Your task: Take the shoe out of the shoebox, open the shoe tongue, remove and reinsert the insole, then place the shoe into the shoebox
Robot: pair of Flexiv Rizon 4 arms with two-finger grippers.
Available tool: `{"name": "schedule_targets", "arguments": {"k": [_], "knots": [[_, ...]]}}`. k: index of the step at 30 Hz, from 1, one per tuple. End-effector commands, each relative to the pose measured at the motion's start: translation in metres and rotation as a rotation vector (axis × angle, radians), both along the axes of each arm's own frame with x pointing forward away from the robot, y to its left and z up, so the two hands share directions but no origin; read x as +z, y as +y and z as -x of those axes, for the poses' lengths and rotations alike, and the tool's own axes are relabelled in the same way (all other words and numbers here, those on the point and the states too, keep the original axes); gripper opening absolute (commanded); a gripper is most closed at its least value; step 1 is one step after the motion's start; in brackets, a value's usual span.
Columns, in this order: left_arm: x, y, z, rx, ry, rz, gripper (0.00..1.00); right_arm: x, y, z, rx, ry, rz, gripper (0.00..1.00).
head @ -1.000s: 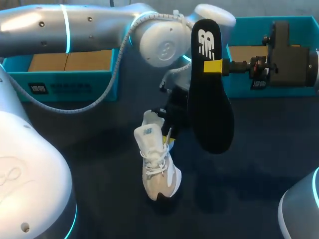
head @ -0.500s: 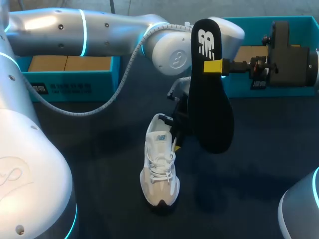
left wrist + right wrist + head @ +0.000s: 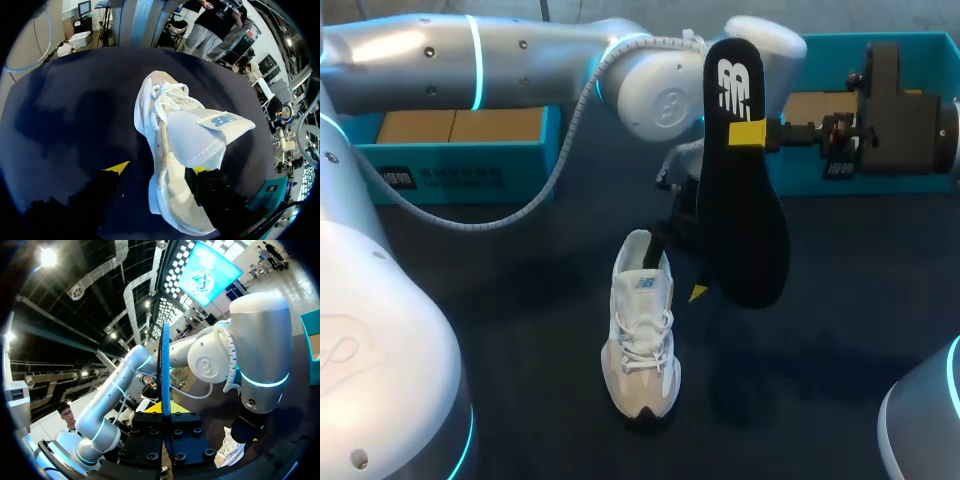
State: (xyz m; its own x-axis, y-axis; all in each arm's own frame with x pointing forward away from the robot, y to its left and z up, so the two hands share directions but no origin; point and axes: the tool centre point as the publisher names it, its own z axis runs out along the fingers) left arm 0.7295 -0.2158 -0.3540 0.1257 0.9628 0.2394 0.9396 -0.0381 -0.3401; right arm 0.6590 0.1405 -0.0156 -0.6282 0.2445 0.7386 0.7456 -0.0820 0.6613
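Note:
A white and beige shoe (image 3: 642, 335) stands on the dark table, toe toward the near edge; its tongue (image 3: 210, 132) is lifted over the laces. My left gripper (image 3: 677, 272) sits at the heel end, open. In the left wrist view (image 3: 159, 169), one finger is outside the shoe with a gap to it and the other is inside the collar. My right gripper (image 3: 747, 133) holds the black insole (image 3: 740, 200) upright in the air, to the right of and above the shoe. In the right wrist view its yellow tips (image 3: 164, 407) pinch the insole (image 3: 163, 365), seen edge-on.
A teal shoebox half (image 3: 470, 178) with a cardboard liner lies at the back left, behind my left arm. Another teal box half (image 3: 910, 185) lies at the back right, under my right wrist. Dark table surface lies around the shoe.
The left gripper has gone from shut on the shoe's heel collar to open. The shoe swung from tilted to straight, shifted slightly right, and now stands free. The right arm and insole stayed still.

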Motion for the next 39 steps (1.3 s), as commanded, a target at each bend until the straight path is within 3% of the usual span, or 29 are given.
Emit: {"name": "schedule_targets", "arguments": {"k": [1,17,29,39], "knots": [[0.025,0.011,-0.009,0.038,-0.03,0.087,1.0,-0.001,0.002,-0.001,-0.001,0.0,-0.001,0.0],[0.088,0.015,-0.041,0.169,-0.141,0.435,1.0,-0.001,0.002,-0.001,-0.001,0.0,-0.001,0.0],[0.133,0.031,-0.055,0.167,-0.213,0.661,1.0,-0.001,0.002,-0.001,-0.001,0.0,-0.001,0.0],[0.168,0.033,-0.056,0.134,-0.316,0.821,1.0,-0.001,-0.014,-0.031,-0.087,0.167,-0.046,0.0]]}}
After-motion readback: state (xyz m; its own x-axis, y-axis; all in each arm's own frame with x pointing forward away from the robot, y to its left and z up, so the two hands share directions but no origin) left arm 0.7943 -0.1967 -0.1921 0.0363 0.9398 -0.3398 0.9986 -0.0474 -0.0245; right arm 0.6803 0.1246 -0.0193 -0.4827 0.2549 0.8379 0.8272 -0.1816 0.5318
